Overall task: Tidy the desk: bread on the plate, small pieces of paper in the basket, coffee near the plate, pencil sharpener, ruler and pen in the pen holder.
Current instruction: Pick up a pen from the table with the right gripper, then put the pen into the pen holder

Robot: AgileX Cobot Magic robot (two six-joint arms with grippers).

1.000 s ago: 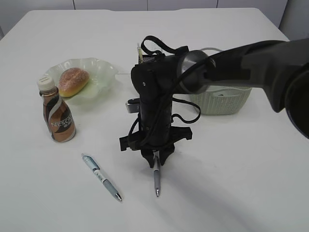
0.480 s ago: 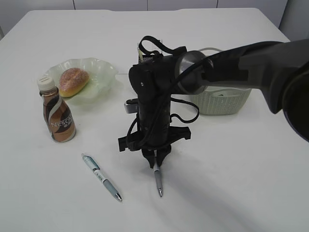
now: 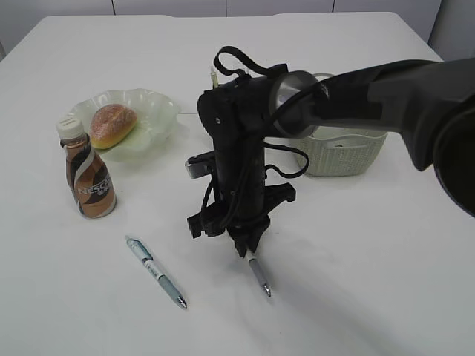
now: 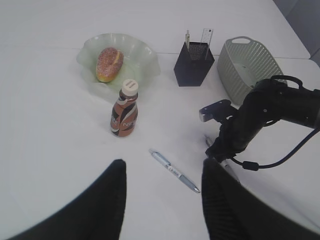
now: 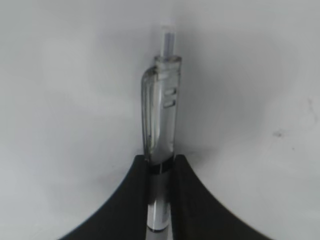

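Left end effector (image 4: 162, 200): black fingers spread apart, empty, at the bottom of the left wrist view.
Right end effector (image 3: 247, 248): lower centre of the exterior view, fingers clamped on the grey clear-barrelled pen (image 3: 259, 276), whose tip slants down to the white desk (image 3: 371, 282).
Step in hand, as judged: lift straight up, keep the pen from swinging, then carry it to the black mesh pen holder (image 4: 193, 64).
Left side: brown coffee bottle (image 3: 87, 178) beside the pale green glass plate (image 3: 152, 119) holding the sugared bread roll (image 3: 112, 124).
Lower left: blue-and-white pen (image 3: 156, 271) lying apart.
Right: pale woven basket (image 3: 349, 152).
In the way: the arm hides the holder in the exterior view.
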